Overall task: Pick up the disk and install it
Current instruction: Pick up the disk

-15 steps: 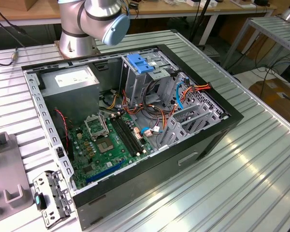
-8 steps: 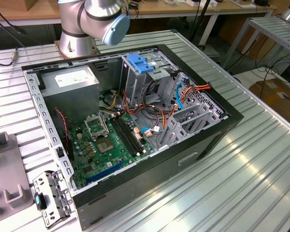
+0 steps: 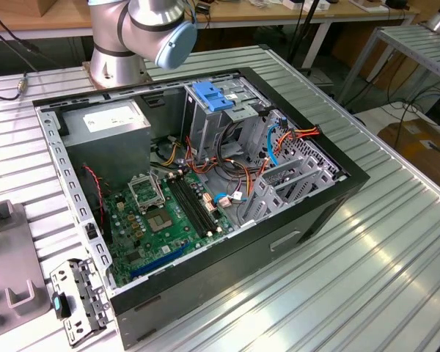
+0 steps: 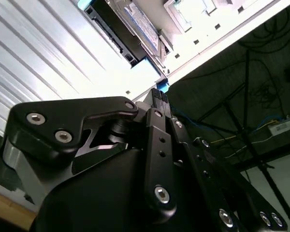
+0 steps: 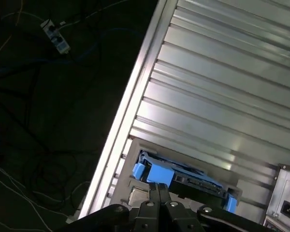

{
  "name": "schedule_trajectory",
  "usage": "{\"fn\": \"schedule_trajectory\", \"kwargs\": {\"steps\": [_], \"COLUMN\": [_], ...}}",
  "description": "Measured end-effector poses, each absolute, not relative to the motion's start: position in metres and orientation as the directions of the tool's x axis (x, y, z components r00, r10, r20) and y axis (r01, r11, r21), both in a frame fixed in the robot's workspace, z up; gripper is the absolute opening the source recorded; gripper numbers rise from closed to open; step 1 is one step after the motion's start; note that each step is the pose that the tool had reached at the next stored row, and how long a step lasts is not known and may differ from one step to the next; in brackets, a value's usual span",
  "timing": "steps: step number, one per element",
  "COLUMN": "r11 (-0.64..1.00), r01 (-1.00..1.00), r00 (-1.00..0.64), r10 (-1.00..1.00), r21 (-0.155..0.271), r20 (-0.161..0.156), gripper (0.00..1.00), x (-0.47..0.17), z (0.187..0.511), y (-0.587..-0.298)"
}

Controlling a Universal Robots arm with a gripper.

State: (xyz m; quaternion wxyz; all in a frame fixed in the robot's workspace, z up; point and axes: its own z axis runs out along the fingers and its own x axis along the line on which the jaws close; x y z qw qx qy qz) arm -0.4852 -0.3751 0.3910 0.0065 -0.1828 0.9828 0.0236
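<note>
The disk [image 5: 183, 175] is a flat dark drive in a bright blue carrier. It lies in a grey fixture tray on the ribbed aluminium table [image 5: 222, 87] close to the table's edge. In both wrist views my gripper [image 5: 158, 189] hangs over the disk's blue end [image 4: 146, 71]. Its two black fingers [image 4: 159, 96] are pressed together, and I see nothing between them. I cannot tell whether the tips touch the blue carrier. The exterior view shows the open computer case [image 3: 205, 183] with its grey drive cage topped by a blue latch plate [image 3: 211, 95], and the arm's base [image 3: 121, 44] behind it.
Beyond the table edge [image 5: 130, 111] the floor is dark, with cables and a power strip [image 5: 55, 36]. A corner of the computer's back panel [image 5: 286, 203] lies near the disk. A metal bracket [image 3: 77, 301] and grey fixtures [image 3: 7, 257] sit at the exterior view's left.
</note>
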Motion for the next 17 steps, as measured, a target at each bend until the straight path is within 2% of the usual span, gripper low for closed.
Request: {"fn": "schedule_trajectory", "kwargs": {"steps": [13, 17], "r11": [0.810, 0.721], "r01": [-0.585, -0.692], "r00": [-0.811, -0.722], "r10": [-0.585, -0.692], "r21": [0.044, 0.044], "r20": [-0.021, -0.021], "gripper": [0.11, 0.11], "x": [-0.4852, -0.4852], "z": [0.3903, 0.3899], "y": [-0.3751, -0.3751]}}
